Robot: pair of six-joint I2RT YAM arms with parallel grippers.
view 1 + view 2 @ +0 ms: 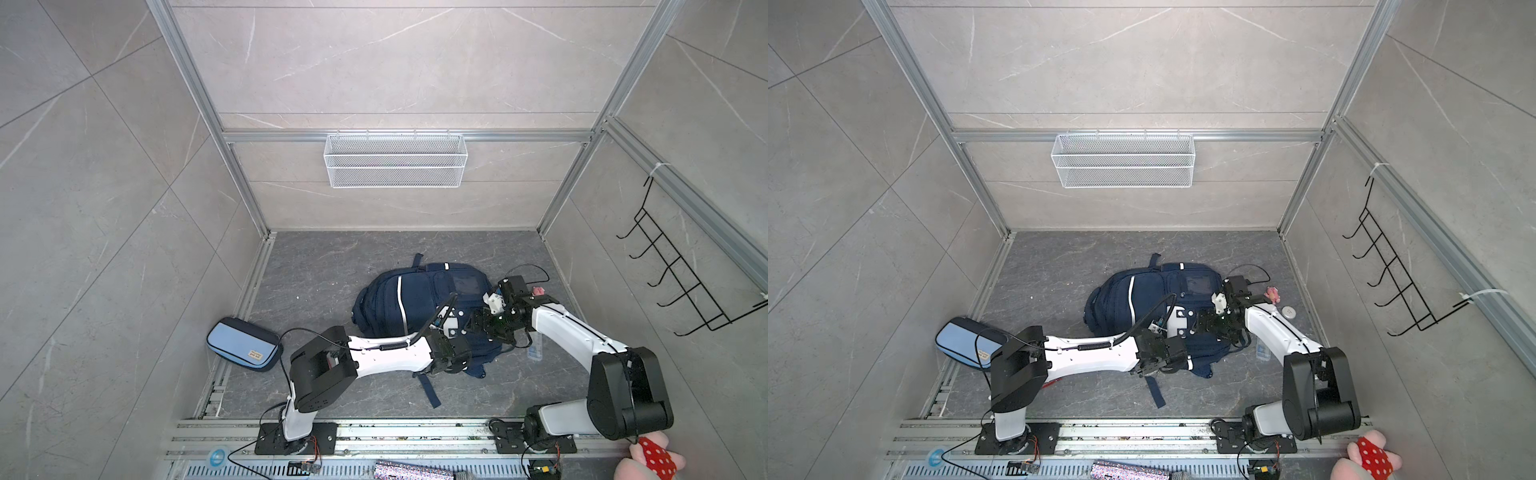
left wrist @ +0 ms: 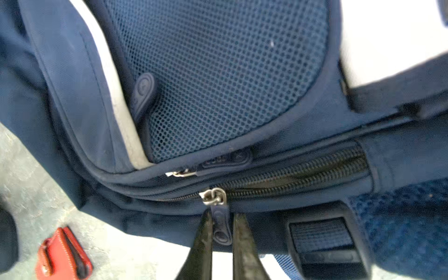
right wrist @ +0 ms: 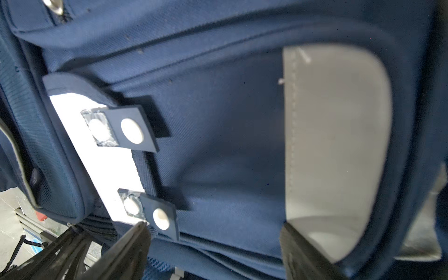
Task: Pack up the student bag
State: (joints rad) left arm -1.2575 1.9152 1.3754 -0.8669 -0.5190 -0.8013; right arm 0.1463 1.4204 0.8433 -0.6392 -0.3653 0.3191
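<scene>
The navy student bag (image 1: 399, 307) (image 1: 1125, 303) lies flat on the grey floor between both arms. In the left wrist view a zip on the bag (image 2: 218, 72) stands partly open, its slider (image 2: 214, 196) at the closed end. My left gripper (image 2: 220, 215) is shut on the zip's navy rubber pull tab (image 2: 221, 230), which fills the gap between the two fingers. In both top views that gripper (image 1: 436, 368) sits at the bag's near edge. My right gripper (image 3: 214, 226) (image 1: 478, 324) stands wide open over the front pocket (image 3: 218, 145), one fingertip (image 3: 143, 228) by a white-studded tab (image 3: 160, 219).
A light-blue pencil case (image 1: 243, 345) lies at the left floor edge. A red wallet (image 2: 63, 254) lies beside the bag. A small pink toy (image 1: 539, 291), a white round disc (image 1: 1288, 311) and a clear bottle (image 1: 536, 349) lie right of the bag. A wire basket (image 1: 395, 160) hangs on the back wall.
</scene>
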